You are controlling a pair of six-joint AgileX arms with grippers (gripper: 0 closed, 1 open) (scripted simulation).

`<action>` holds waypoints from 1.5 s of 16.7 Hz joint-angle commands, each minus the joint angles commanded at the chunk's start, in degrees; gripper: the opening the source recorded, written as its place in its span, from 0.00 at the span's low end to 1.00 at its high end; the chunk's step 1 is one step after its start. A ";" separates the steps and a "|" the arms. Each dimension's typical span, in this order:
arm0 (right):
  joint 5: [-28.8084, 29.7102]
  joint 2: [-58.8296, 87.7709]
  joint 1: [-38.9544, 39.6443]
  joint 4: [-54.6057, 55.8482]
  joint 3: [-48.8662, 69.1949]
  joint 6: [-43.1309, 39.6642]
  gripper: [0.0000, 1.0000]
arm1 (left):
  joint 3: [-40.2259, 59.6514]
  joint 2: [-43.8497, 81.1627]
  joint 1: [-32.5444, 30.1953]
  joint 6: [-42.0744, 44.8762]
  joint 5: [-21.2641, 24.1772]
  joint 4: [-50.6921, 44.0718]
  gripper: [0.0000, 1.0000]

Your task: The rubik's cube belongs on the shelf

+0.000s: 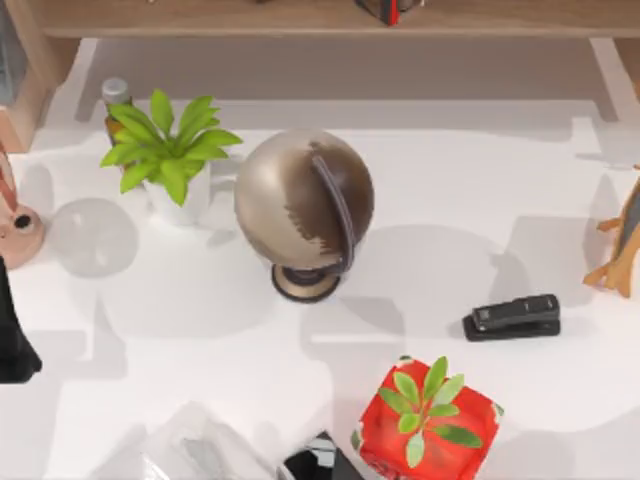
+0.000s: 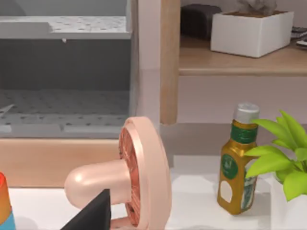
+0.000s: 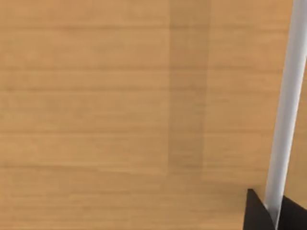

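Observation:
The shelf (image 1: 200, 18) is a light-tan plank running across the far edge of the top view. On it, cut by the picture's edge, sits a small dark thing with a red face (image 1: 388, 9), which looks like the rubik's cube; I cannot tell whether anything holds it. In the right wrist view, tan wood of the shelf (image 3: 120, 120) is very close, with a dark tip of my right gripper (image 3: 273, 213) at the corner beside a white bar. My left arm (image 1: 15, 345) is parked at the table's left edge, and one dark finger (image 2: 91, 213) shows.
A brown globe (image 1: 305, 210) stands mid-table, with a potted plant (image 1: 170, 150) and a bottle (image 1: 115, 100) to its left. A stapler (image 1: 512, 317) and a red leafy box (image 1: 428, 420) lie at front right. A pink object (image 1: 15, 232) stands by my left arm.

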 joint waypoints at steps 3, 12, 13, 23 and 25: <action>-0.16 -0.26 -0.16 0.39 -0.49 -0.01 0.00 | 0.00 0.00 0.00 0.00 0.00 0.00 1.00; -4.40 -4.96 -4.34 7.28 -12.49 0.11 0.00 | 0.00 0.00 0.00 0.00 0.00 0.00 1.00; -4.89 -5.49 -4.84 8.10 -13.64 0.10 0.00 | 0.00 0.00 0.00 0.00 0.00 0.00 1.00; -9.20 -8.08 -9.21 13.24 -21.35 0.33 0.00 | 0.00 0.00 0.00 0.00 0.00 0.00 1.00; -11.13 -9.37 -11.03 15.46 -24.75 0.22 0.00 | 0.00 0.00 0.00 0.00 0.00 0.00 1.00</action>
